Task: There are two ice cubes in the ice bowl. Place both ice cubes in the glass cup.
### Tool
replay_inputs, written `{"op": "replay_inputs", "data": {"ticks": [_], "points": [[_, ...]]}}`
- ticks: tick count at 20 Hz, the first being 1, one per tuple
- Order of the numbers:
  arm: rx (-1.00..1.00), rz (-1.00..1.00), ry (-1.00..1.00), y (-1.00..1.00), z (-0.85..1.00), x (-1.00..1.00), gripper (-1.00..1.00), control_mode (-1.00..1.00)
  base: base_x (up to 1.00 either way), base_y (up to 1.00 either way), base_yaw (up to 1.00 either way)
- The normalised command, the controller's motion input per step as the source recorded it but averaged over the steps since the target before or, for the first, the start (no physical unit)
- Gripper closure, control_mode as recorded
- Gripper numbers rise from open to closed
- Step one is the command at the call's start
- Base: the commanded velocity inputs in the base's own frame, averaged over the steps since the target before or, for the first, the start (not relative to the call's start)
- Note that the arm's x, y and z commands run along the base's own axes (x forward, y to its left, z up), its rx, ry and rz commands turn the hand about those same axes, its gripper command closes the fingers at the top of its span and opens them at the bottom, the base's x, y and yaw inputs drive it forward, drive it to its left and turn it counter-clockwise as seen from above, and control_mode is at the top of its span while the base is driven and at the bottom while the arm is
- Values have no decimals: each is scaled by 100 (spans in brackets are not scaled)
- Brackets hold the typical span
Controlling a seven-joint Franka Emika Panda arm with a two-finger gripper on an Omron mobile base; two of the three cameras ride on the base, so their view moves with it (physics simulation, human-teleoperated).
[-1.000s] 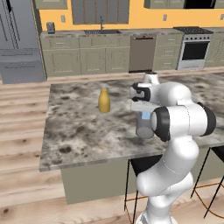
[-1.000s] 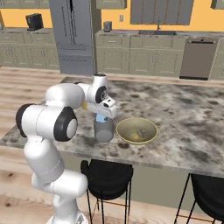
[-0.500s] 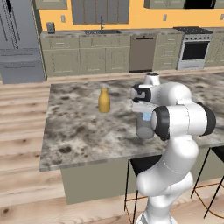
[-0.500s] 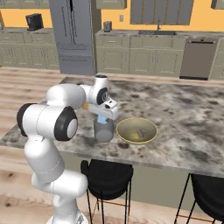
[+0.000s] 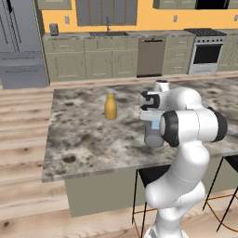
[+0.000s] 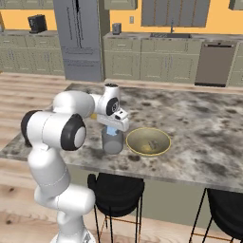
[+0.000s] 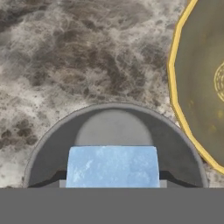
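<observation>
Gripper: gripper (image 6: 112, 130) hangs just above the cup (image 6: 113, 141), jaws pinching one cube (image 7: 112, 167) between them.
Cube: in the hand view it sits over the cup's (image 7: 52, 144) open mouth, inside the rim's outline, not yet in the cup.
Second cube: a small pale speck in the bowl (image 6: 163, 139) may be it; too small to be sure.
Bowl: on the counter (image 6: 209, 128) just beside the cup, on its far side from the arm.
Risk, release: the cube is broad against the cup's mouth; dropped off-centre, it could clip the rim and bounce onto the counter.
Risk, descent: going lower could knock the rim with a finger and tip the cup.
Risk, retreat: swinging sideways toward the bowl before lifting could sweep the cup over.
Bottle: bottle (image 5: 110, 107) stands well apart, no hazard.
</observation>
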Motion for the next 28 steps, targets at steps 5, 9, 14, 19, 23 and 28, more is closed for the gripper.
{"op": "replay_inputs", "data": {"ticks": [5,9,14,19,23,28], "points": [[0,0,0,0,-4,18,100,-100,0,0,0],[0,0,1,0,-18,3,-100,-100,0,0,0],[0,0,0,0,6,4,-100,-100,0,0,0],[0,0,-4,-6,49,0,-100,-100,0,0,0],[0,0,0,-32,43,-47,-100,-100,0,0,0],[-4,5,-4,-92,3,-74,-100,-100,0,0,0]]}}
